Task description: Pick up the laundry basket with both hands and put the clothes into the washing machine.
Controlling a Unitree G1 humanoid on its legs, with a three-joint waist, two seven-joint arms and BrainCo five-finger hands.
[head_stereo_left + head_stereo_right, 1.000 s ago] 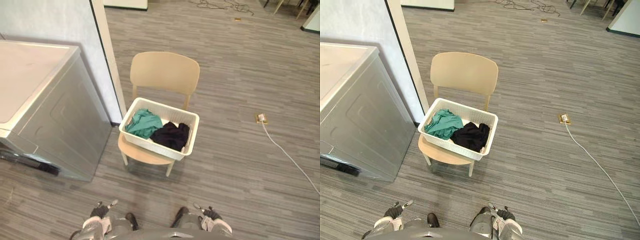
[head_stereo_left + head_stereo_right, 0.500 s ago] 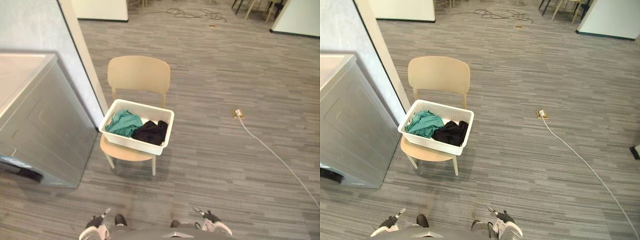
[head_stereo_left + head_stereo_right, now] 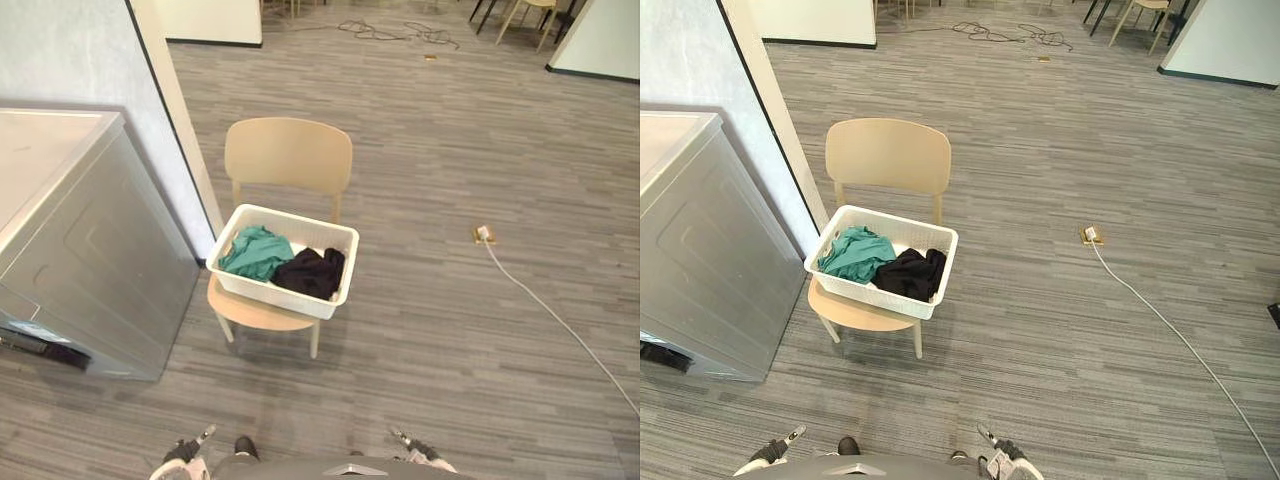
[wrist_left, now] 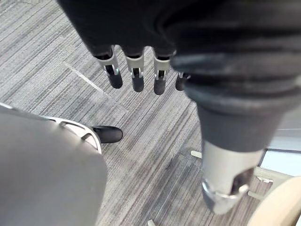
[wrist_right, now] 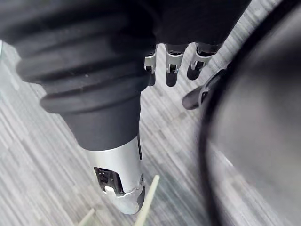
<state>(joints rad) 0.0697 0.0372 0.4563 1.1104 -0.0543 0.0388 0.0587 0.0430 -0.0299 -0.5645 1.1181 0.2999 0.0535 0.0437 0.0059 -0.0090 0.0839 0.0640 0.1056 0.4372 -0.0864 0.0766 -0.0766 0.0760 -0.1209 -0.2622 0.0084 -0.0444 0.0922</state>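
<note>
A white laundry basket (image 3: 271, 294) sits on the seat of a beige wooden chair (image 3: 288, 160) in the middle of the floor. Inside lie a green garment (image 3: 255, 252) on the left and a black garment (image 3: 312, 272) on the right. The grey washing machine (image 3: 90, 260) stands at the left, next to the chair. My left hand (image 3: 185, 455) and right hand (image 3: 418, 452) hang low at the bottom edge, well short of the basket. In the wrist views the left hand's fingers (image 4: 136, 77) and the right hand's fingers (image 5: 171, 68) are relaxed and hold nothing.
A white wall edge with a dark trim (image 3: 185, 120) rises between the washer and the chair. A white cable (image 3: 550, 310) runs from a floor socket (image 3: 485, 235) across the right floor. More cables (image 3: 400, 30) and chair legs (image 3: 525, 12) lie far back.
The camera has moved, so the chair and basket look smaller and farther than a second ago. The basket and clothes rest as before. Both hands show lower at the bottom edge.
</note>
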